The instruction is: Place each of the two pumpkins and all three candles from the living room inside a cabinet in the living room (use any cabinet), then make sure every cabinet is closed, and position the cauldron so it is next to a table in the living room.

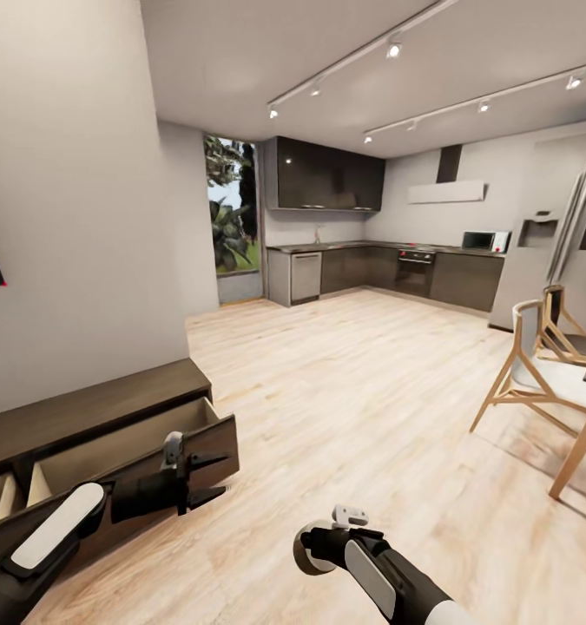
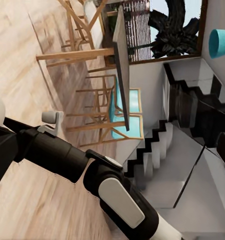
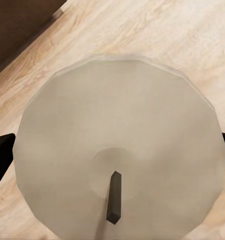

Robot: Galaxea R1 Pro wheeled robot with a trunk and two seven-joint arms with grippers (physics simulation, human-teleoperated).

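Note:
The low dark-brown cabinet [image 1: 84,406] stands along the wall at the lower left, its end drawer [image 1: 119,447] pulled out and showing bare light wood inside. My left gripper [image 1: 213,477] hovers open just in front of that drawer's front panel, with nothing between its fingers. My right gripper [image 1: 317,549] is low over the wooden floor, shut on a grey-beige candle [image 1: 303,557]. In the right wrist view the candle [image 3: 122,140] is seen from above with its dark wick, and the dark fingers [image 3: 0,160] press its sides. Pumpkins and cauldron are out of view.
Light wooden chairs [image 1: 536,365] and a wooden dining table leg [image 1: 579,451] stand at the right. A dark kitchen [image 1: 388,269] and a fridge [image 1: 553,252] are far back. The left wrist view looks past my right arm [image 2: 67,160] to the dining table [image 2: 121,65] and stairs [image 2: 157,150].

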